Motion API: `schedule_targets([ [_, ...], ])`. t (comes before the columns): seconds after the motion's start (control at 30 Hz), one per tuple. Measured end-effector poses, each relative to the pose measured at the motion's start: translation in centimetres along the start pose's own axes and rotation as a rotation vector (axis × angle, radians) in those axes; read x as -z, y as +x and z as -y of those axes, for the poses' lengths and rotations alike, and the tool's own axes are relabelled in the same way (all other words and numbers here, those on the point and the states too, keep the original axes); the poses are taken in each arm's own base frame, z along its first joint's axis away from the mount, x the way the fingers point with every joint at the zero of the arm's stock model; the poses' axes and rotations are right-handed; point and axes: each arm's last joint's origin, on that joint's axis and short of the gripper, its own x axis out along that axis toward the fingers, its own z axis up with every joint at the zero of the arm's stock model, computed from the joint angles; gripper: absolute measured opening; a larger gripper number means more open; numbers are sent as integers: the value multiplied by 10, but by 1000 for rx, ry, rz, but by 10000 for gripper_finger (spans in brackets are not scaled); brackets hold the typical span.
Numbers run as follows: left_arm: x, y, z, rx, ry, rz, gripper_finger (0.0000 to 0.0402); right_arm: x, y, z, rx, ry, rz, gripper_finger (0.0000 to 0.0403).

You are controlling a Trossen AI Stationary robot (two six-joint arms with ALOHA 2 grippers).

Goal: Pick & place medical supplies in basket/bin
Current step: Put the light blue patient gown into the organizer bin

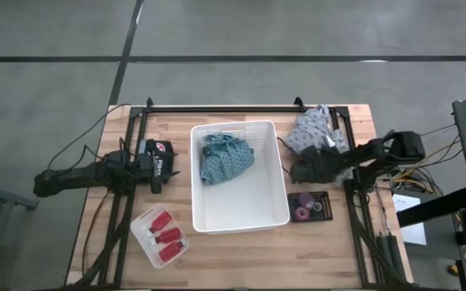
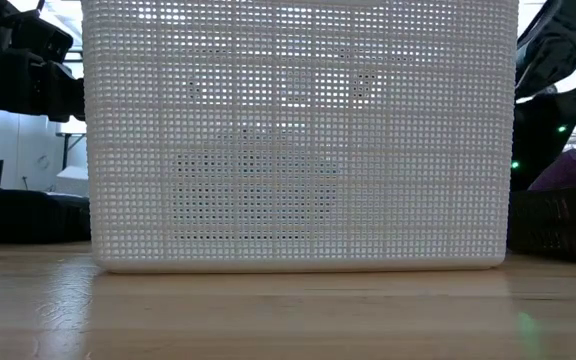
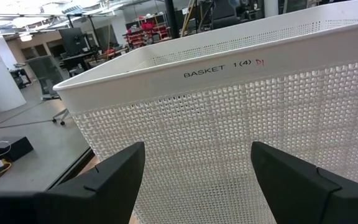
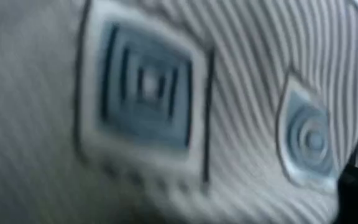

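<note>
The large white basket stands mid-table, and the teal patterned cloth lies bunched in its far left part. The grey patterned cloth lies bunched on the table at the far right and fills the right wrist view. My right gripper is at the cloth's near edge. My left gripper is open and empty, level and facing the basket's left wall. Red bottles lie in the small translucent tray. Purple rolls lie in the black tray.
The basket's mesh wall fills the low view, with the black tray at its right. A black rail runs along the table's far edge. Bare wood lies along the near edge.
</note>
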Motion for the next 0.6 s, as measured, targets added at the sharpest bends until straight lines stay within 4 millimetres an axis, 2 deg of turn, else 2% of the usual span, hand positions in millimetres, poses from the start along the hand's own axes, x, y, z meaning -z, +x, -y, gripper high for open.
schedule_targets([
  [0.17, 0, 0, 0, 0, 0, 0, 299, 1, 7, -3, 40, -8, 12, 368],
  [0.5, 0, 0, 0, 0, 0, 0, 299, 2, 9, -2, 58, -16, 15, 368],
  [0.6, 0, 0, 0, 0, 0, 0, 299, 2, 9, -1, 57, -17, 10, 354],
])
